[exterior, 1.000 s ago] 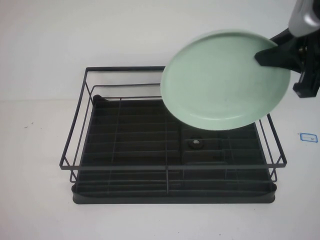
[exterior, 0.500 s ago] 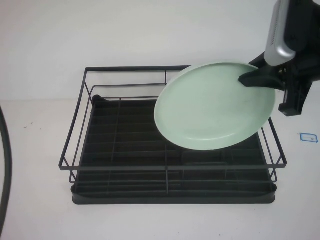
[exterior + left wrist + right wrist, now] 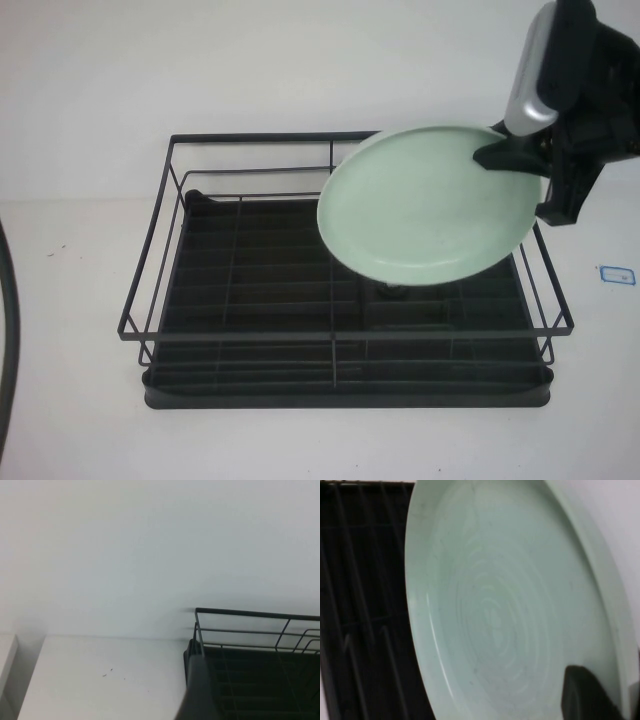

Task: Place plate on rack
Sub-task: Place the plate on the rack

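Note:
The pale mint-green plate [image 3: 425, 205] hangs tilted above the right half of the black wire rack [image 3: 250, 270]. My right gripper [image 3: 512, 156] is shut on the plate's far right rim and holds it clear of the tray base. In the right wrist view the plate [image 3: 505, 605] fills most of the frame, with one dark finger [image 3: 587, 695] lying on its face and the rack's wires [image 3: 360, 605] behind it. My left gripper shows only as one dark finger at the bottom of the left wrist view, with a corner of the rack [image 3: 250, 665] and the white table.
The rack's ribbed tray base [image 3: 260, 290] has upright dividers and a small round knob partly hidden under the plate. A small white tag [image 3: 617, 274] lies on the table to the rack's right. A dark cable [image 3: 8, 350] curves at the left edge.
The plate has come down and toward the rack's middle from the upper right, and now tilts flatter. The right arm has swung more upright. The dark cable appeared at the left edge.

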